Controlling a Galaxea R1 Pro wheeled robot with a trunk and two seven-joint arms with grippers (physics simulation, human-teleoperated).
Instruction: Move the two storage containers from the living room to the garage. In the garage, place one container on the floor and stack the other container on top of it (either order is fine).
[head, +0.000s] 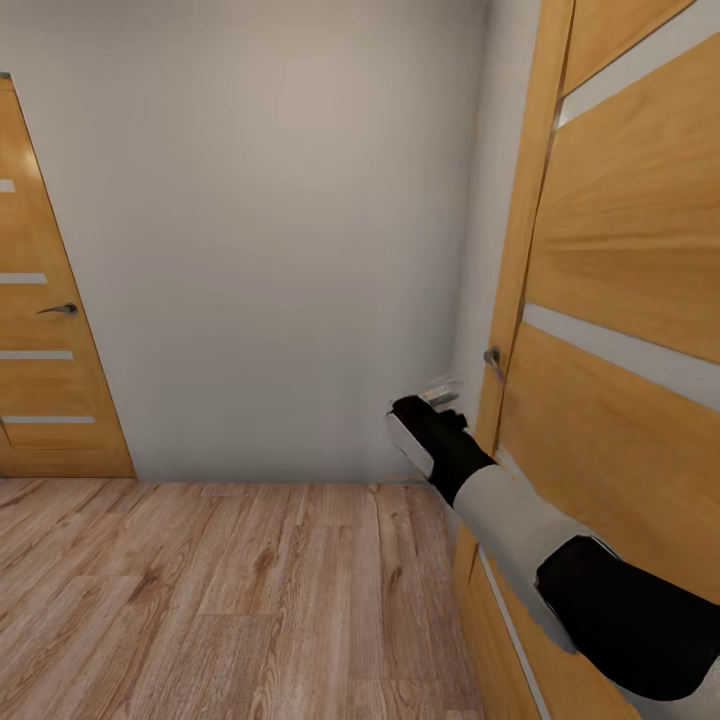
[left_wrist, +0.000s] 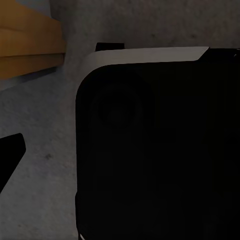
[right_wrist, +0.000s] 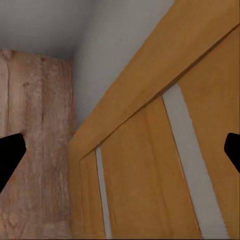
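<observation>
The two storage containers are out of view. I am in a narrow hallway with orange striped doors. My right arm reaches forward along the right-hand door (head: 620, 260). My right gripper (head: 440, 392) hangs just below and to the left of that door's metal handle (head: 493, 358), not touching it. In the right wrist view my right gripper (right_wrist: 120, 155) is open, its dark fingertips (right_wrist: 10, 155) far apart and nothing between them, facing the striped door panel (right_wrist: 150, 165). One left fingertip (left_wrist: 11, 152) shows at the frame's edge beside my own black body (left_wrist: 160, 150).
A plain grey-white wall (head: 280, 230) closes the hallway ahead. A second orange striped door (head: 45, 330) with a handle (head: 60, 310) stands shut at the left. Light wood-plank floor (head: 230, 600) runs between the doors.
</observation>
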